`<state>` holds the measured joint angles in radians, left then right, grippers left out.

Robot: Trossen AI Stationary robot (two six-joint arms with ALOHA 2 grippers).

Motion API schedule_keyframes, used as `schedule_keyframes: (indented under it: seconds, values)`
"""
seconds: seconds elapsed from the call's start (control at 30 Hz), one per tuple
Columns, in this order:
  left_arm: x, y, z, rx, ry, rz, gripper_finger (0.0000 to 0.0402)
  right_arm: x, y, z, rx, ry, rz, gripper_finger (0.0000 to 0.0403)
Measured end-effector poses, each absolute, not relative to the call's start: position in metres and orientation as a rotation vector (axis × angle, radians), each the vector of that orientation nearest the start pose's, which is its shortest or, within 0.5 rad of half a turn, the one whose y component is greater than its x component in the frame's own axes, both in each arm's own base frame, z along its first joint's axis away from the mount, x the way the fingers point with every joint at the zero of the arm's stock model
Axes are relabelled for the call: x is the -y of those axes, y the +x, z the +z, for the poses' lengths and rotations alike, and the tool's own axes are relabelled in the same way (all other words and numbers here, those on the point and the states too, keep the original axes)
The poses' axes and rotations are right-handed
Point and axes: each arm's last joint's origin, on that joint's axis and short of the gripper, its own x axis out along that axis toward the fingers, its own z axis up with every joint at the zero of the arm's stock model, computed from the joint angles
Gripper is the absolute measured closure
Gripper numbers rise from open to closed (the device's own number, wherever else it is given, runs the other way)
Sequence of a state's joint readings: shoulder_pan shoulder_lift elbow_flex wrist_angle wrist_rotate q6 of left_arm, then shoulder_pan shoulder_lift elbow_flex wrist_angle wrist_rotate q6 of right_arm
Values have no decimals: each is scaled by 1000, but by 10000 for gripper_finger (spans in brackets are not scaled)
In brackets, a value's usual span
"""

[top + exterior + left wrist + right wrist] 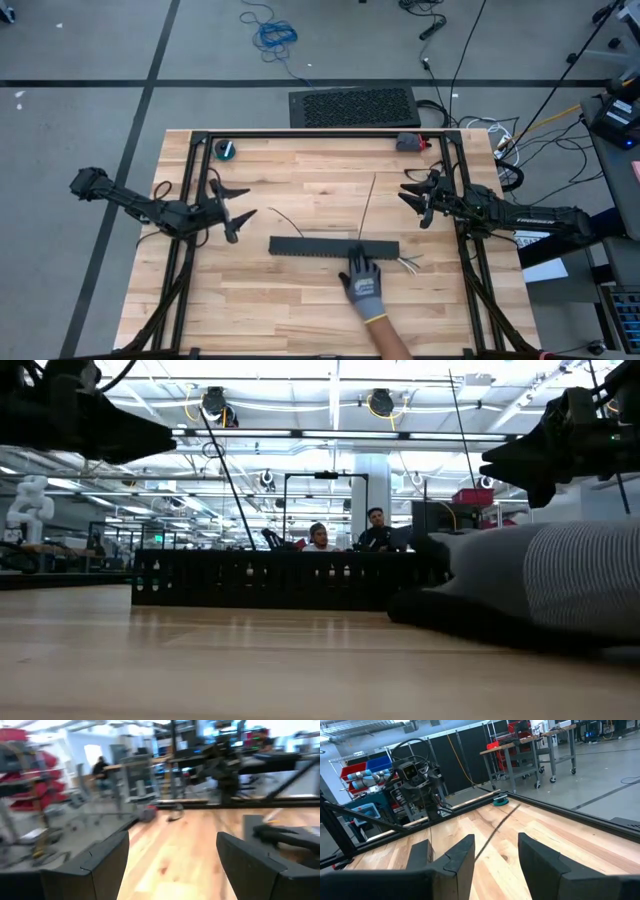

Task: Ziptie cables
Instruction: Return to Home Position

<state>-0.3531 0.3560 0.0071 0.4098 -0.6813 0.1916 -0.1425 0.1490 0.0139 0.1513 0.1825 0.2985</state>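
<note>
Hovering above the tabletop [300, 320], a little in from its left edge: left gripper [237, 211], fingers spread wide apart, nothing between them. The left wrist view shows only bare wood in the gap.

Right gripper [408, 200] sits opposite, in from the right edge, fingers likewise parted and empty.

Black slotted duct [335, 246] lies flat across the middle of the tabletop, lengthwise between the two arms, touched by neither gripper.

Cables [410, 263]: only a few thin pale ends visible, poking out of the duct's right-hand end onto the wood.

One ziptie [371, 205], a thin dark strip, runs straight from about the duct's middle toward the far edge. It meets the duct. A second thin dark strand [284, 222] sticks up into the air from the left part of the duct.

Gloved hand [364, 284], grey and black, reaches in over the near edge and rests against the duct's side, right of centre.

Small teal roll [228, 150] near the far left corner.
</note>
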Motion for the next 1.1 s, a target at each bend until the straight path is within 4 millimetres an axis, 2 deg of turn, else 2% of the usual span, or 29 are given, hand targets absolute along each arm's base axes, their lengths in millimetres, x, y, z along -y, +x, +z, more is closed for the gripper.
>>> schedule_keyframes:
  seconds: [0.6, 1.1]
  values:
    - [41, 112, 174, 96, 181, -335, 104, 20, 104, 171, 65, 296, -320, 261]
    - [42, 112, 174, 98, 178, -368, 104, 20, 104, 171, 65, 296, -320, 261]
